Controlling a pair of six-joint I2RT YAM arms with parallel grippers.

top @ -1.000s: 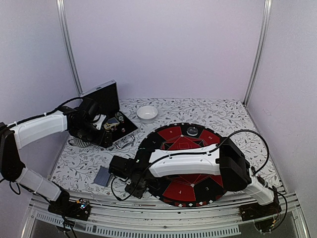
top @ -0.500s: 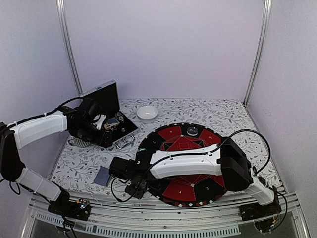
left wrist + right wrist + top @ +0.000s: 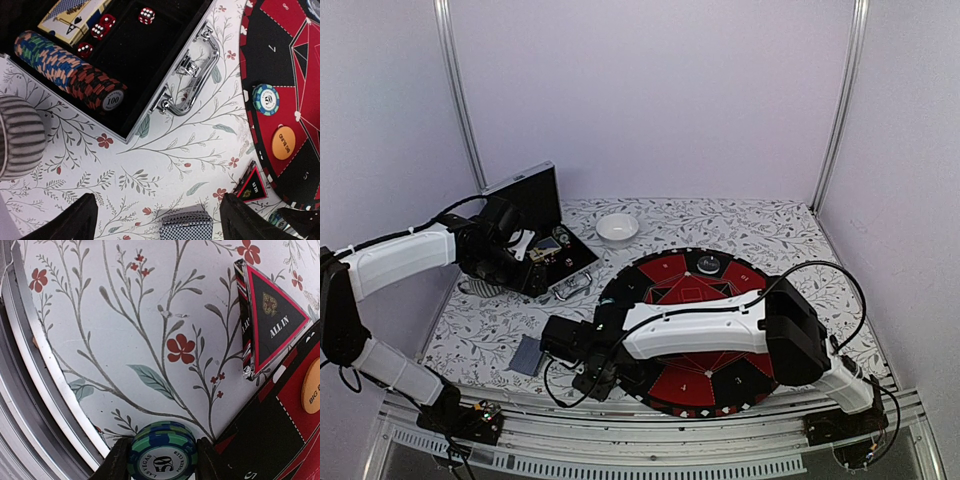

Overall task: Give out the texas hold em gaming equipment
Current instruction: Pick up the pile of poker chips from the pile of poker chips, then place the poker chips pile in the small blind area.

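A short stack of blue-green "50" poker chips [image 3: 162, 452] stands on the floral cloth beside the mat's edge. My right gripper [image 3: 161, 460] is shut on it, with a finger against each side. My left gripper [image 3: 157, 202] hangs open near the silver case [image 3: 532, 245], holding nothing. A deck of cards [image 3: 187, 226] with patterned blue backs lies on the cloth below it, seen between its fingers. A long row of chips [image 3: 70, 70] lies in the case. Another "50" chip [image 3: 265, 98] and an orange button [image 3: 283, 142] rest on the red-and-black mat [image 3: 665, 272].
A triangular "ALL IN" marker [image 3: 272, 320] lies at the mat's rim. Red dice [image 3: 100, 25] and a card box [image 3: 70, 15] sit in the case. A white bowl [image 3: 617, 227] stands at the back. The table's metal front rail [image 3: 30, 390] runs close to the right gripper.
The right gripper's fingers have narrowed onto the chip stack. The left arm has not moved.
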